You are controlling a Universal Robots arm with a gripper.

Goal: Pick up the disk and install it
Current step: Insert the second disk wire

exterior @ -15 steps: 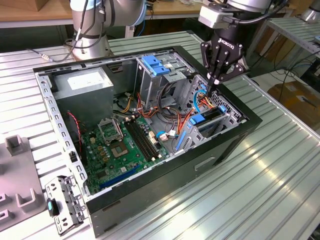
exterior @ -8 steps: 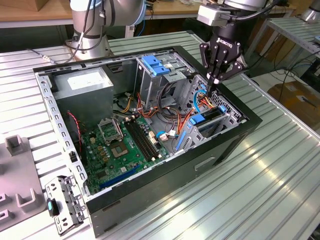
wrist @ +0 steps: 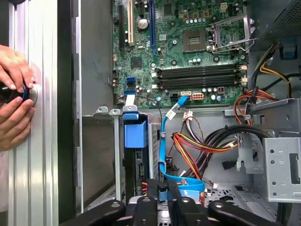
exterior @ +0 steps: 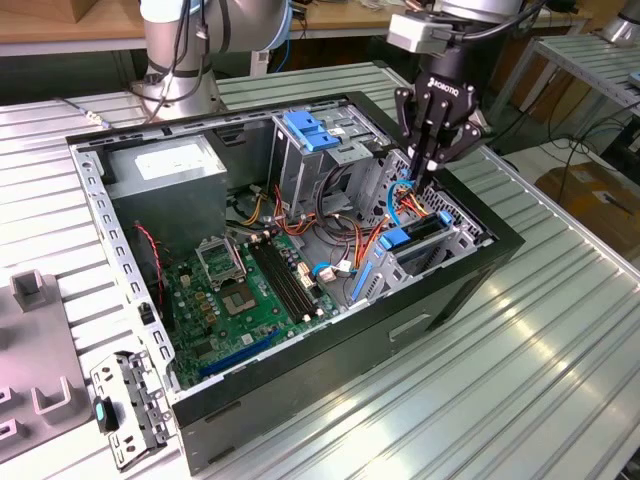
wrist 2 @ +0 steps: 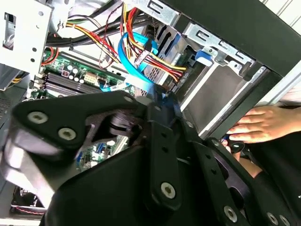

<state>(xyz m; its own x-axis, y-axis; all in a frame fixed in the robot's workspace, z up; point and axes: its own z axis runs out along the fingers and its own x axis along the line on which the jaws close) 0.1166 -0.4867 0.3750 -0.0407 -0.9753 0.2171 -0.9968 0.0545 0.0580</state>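
Note:
The disk (exterior: 420,232) sits on edge in the drive bay at the open computer case's (exterior: 300,390) corner on the exterior view's right, its blue rail tab (wrist: 137,134) facing up. My gripper (exterior: 420,178) hangs straight above that bay. Its fingers (wrist: 149,207) are drawn together on the end of a blue data cable (wrist: 162,155) that loops up beside the disk. In the second wrist view the fingertips (wrist 2: 162,101) meet at that same blue cable (wrist 2: 129,66).
A metal cage with a blue handle (exterior: 310,130) and a grey power supply box (exterior: 165,165) stand at the case's back. Bundled wires (wrist: 202,146) lie by the bay, with the motherboard (exterior: 250,290) beside them. A person's hands (wrist: 14,94) rest on the table by the case wall.

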